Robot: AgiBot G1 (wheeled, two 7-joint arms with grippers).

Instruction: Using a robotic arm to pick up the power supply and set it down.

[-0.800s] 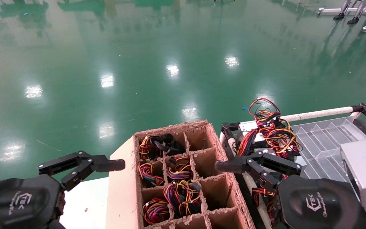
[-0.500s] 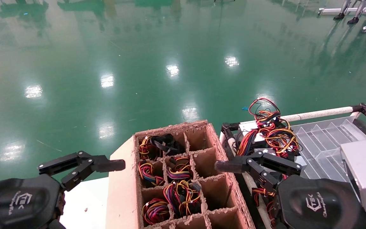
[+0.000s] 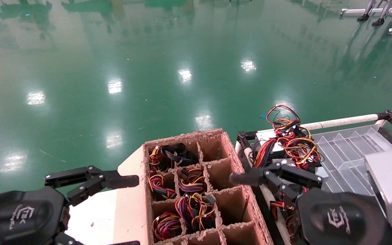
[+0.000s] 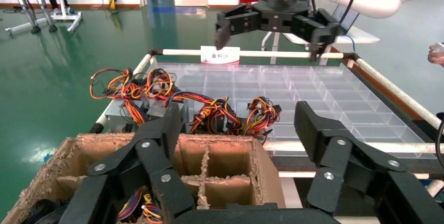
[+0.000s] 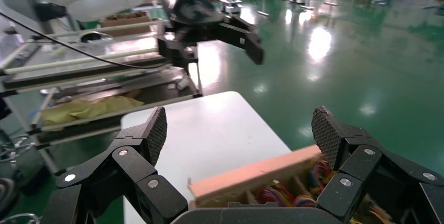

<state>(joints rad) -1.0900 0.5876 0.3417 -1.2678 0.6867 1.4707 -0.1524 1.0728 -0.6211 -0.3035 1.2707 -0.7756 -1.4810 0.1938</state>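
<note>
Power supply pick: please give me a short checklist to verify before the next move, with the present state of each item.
1. Left gripper open: ok.
2. Right gripper open: ok.
3. Both grippers empty: ok.
4. Power supply in view on the rack, beside the cardboard box: ok.
5. Metal body free of wires for a grasp: not ok, the bundle lies over it.
6. Set-down spot known: cannot tell.

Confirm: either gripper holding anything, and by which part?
Nothing held. Left gripper and right gripper both have open, empty jaws beside the cardboard box.
</note>
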